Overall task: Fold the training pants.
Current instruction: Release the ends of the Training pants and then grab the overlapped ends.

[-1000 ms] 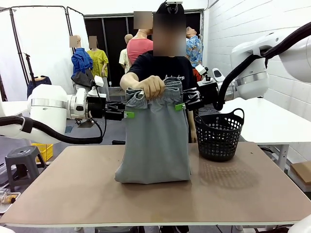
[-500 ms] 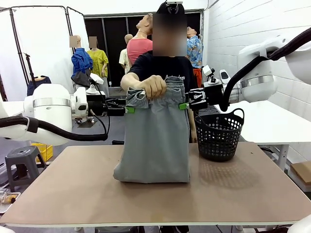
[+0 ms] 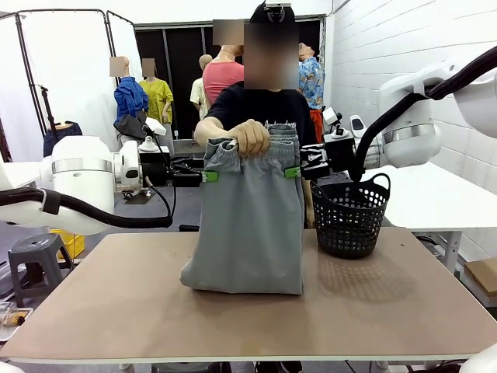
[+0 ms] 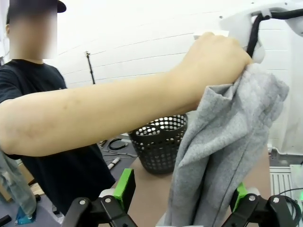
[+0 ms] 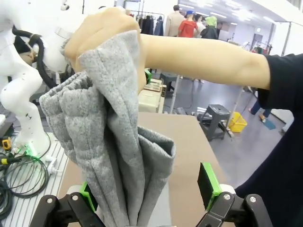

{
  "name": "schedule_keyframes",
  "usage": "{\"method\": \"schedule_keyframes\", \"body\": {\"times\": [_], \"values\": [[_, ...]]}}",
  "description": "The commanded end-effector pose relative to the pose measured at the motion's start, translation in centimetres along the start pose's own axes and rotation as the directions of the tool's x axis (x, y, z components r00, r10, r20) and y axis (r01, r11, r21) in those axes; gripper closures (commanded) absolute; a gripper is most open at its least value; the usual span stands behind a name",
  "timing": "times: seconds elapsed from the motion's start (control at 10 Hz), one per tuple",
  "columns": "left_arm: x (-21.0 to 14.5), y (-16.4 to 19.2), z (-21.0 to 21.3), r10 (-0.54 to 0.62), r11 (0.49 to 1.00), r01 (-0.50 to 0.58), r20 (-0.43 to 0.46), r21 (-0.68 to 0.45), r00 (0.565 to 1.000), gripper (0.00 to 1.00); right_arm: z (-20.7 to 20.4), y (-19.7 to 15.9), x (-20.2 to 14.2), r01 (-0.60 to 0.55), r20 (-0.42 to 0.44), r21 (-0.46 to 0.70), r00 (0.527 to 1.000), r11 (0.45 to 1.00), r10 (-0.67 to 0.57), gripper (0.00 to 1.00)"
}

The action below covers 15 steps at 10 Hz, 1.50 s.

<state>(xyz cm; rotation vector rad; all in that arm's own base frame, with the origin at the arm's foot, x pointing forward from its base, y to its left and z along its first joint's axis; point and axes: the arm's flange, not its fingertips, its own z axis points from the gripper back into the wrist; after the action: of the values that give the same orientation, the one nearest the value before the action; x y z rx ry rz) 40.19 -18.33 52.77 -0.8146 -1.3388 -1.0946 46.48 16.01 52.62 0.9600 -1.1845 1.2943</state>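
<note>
two grippers, one garment, one hand, one basket, one table, entered left to right.

1. left gripper (image 3: 206, 176): sat at the left edge of the training pants (image 3: 248, 225), just under the waistband, and pointed across toward the other gripper. its jaws stood wide. in its wrist view the green pads (image 4: 124, 185) were far apart and the grey fabric hung between them, close to one pad and well clear of the other. contact could not be told, and nothing was clamped.

2. training pants: hung upright between the two grippers, gathered at the waistband. the lower end rested on the table (image 3: 116, 303), well below both grippers.

3. person's hand (image 3: 250, 137): was closed on the bunched waistband, just above and between the grippers, and carried the garment.

4. right gripper (image 3: 295, 171): sat at the right edge of the pants, level with the left gripper and facing it. its jaws were spread wide. in its wrist view the fabric fell between its green pads (image 5: 208, 185), against or near one and apart from the other. no grip was taken.

5. black mesh basket (image 3: 349, 217): stood upright on the table, below the right gripper and to its outer side, near the pants but apart from them.

6. table: had a brown top and lay beneath both grippers.
</note>
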Motion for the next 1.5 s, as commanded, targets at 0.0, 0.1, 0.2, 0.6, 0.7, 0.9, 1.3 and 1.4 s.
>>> {"method": "schedule_keyframes", "body": {"times": [0.0, 0.1, 0.2, 0.6, 0.7, 0.9, 1.3, 1.4], "values": [[-0.6, 1.0, 1.0, 0.007, 0.998, -0.008, -0.014, -0.063, 1.000, 0.00, 0.6, -0.1, -0.1, 0.048, -0.007, 0.061, 0.999, 0.997, -0.048, 0.00], [-0.6, 1.1, 0.9, 0.014, 0.997, -0.015, -0.022, -0.075, 1.000, 0.00, 1.0, 0.0, -0.2, 0.057, -0.019, 0.070, 0.998, 0.996, -0.056, 0.00], [-0.8, 1.3, 0.6, 0.018, 0.995, -0.021, -0.033, -0.096, 0.999, 0.00, 1.0, 0.0, -0.5, 0.062, -0.038, 0.093, 0.998, 0.994, -0.058, 0.00], [-1.5, 1.1, -0.1, 0.054, 0.989, -0.059, -0.044, -0.139, 0.998, 0.00, -0.9, 0.9, -1.8, 0.072, -0.042, 0.178, 0.997, 0.981, -0.066, 0.00], [-1.5, 1.0, -0.5, 0.065, 0.987, -0.071, -0.043, -0.147, 0.997, 0.00, -1.3, 1.1, -2.1, 0.063, -0.030, 0.185, 0.998, 0.981, -0.059, 0.00], [-1.7, 0.7, -1.0, 0.086, 0.977, -0.092, -0.043, -0.192, 0.995, 0.00, -2.1, 1.5, -2.4, 0.039, 0.013, 0.204, 0.999, 0.978, -0.042, 0.00], [-1.9, 0.1, -2.5, 0.075, 0.956, -0.088, -0.056, -0.281, 0.996, 0.00, -3.6, 2.0, -2.4, 0.029, 0.064, 0.239, 0.997, 0.971, -0.046, 0.00], [-1.8, 0.0, -3.0, 0.060, 0.955, -0.071, -0.045, -0.289, 0.997, 0.00, -4.1, 2.1, -2.4, 0.045, 0.068, 0.251, 0.996, 0.967, -0.064, 0.00]]}}
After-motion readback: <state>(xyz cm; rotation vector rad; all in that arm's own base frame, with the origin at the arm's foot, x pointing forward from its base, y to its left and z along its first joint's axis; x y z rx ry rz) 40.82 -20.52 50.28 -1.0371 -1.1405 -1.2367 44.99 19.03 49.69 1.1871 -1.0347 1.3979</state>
